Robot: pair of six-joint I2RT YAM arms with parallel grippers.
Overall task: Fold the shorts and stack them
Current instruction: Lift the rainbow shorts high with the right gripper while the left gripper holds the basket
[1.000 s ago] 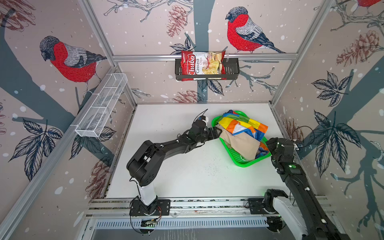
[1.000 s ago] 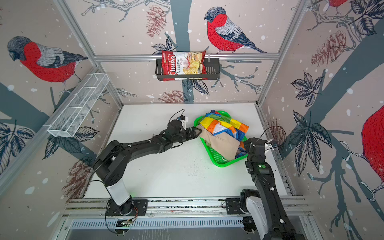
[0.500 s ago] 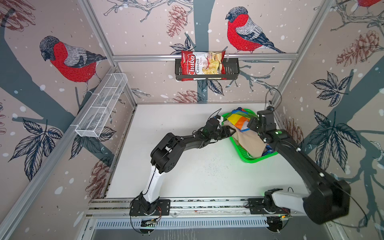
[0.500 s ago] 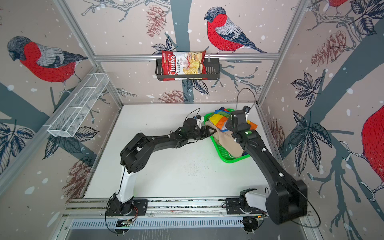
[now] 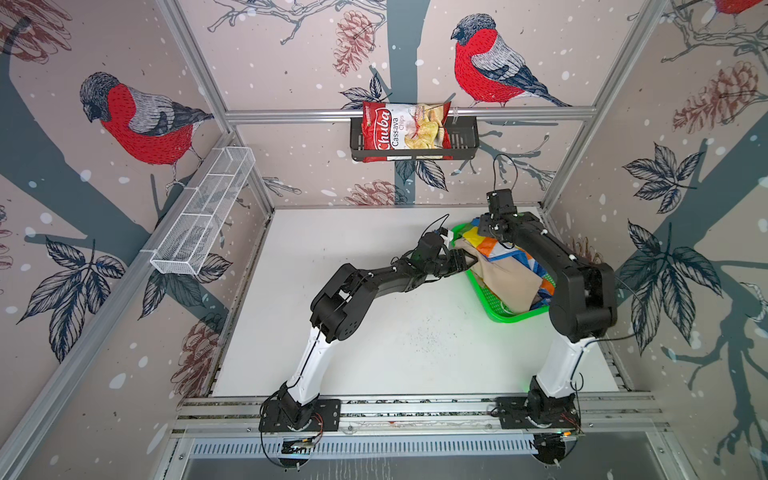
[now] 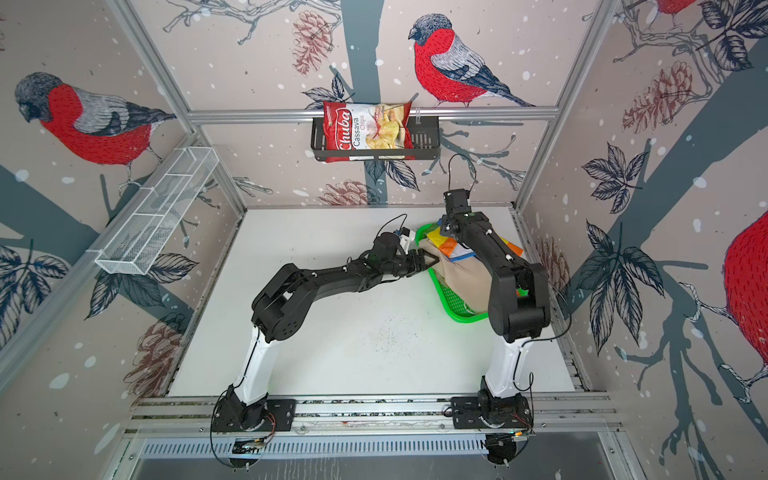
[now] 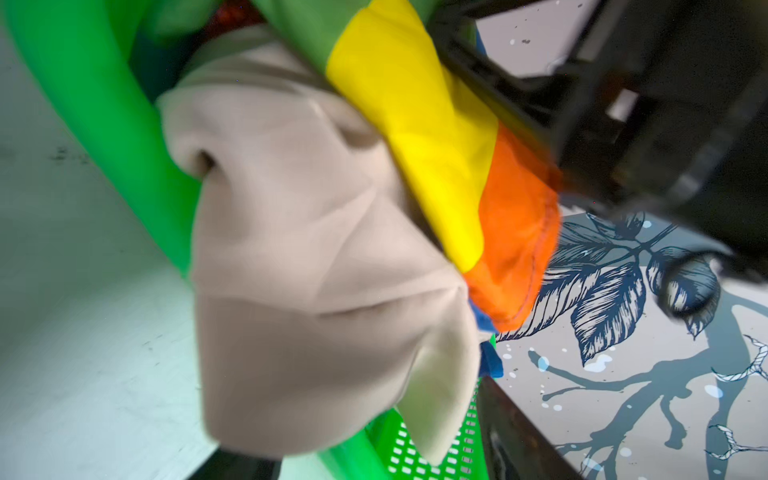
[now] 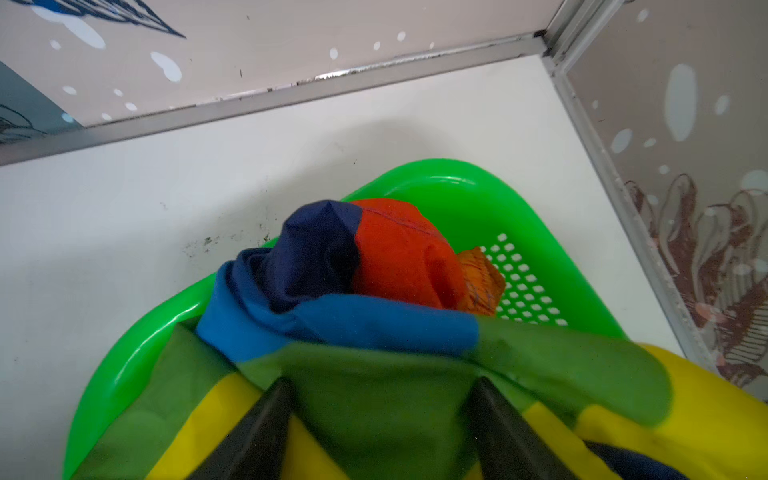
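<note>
Left gripper (image 5: 467,262) reaches in low over the white table (image 5: 353,249) to the left rim of the green basket (image 5: 509,319). Its jaws stand apart, tips at the edge of the beige shorts (image 5: 507,278); a pinch is not discernible. Both pairs sit in the basket in the far right corner. Beige fills the near part and spills over the left rim. The striped shorts (image 5: 484,245) are heaped at the far end. Right gripper (image 8: 380,382) is down on the striped shorts, fingers (image 8: 257,428) apart, a green-and-yellow fold between them.
</note>
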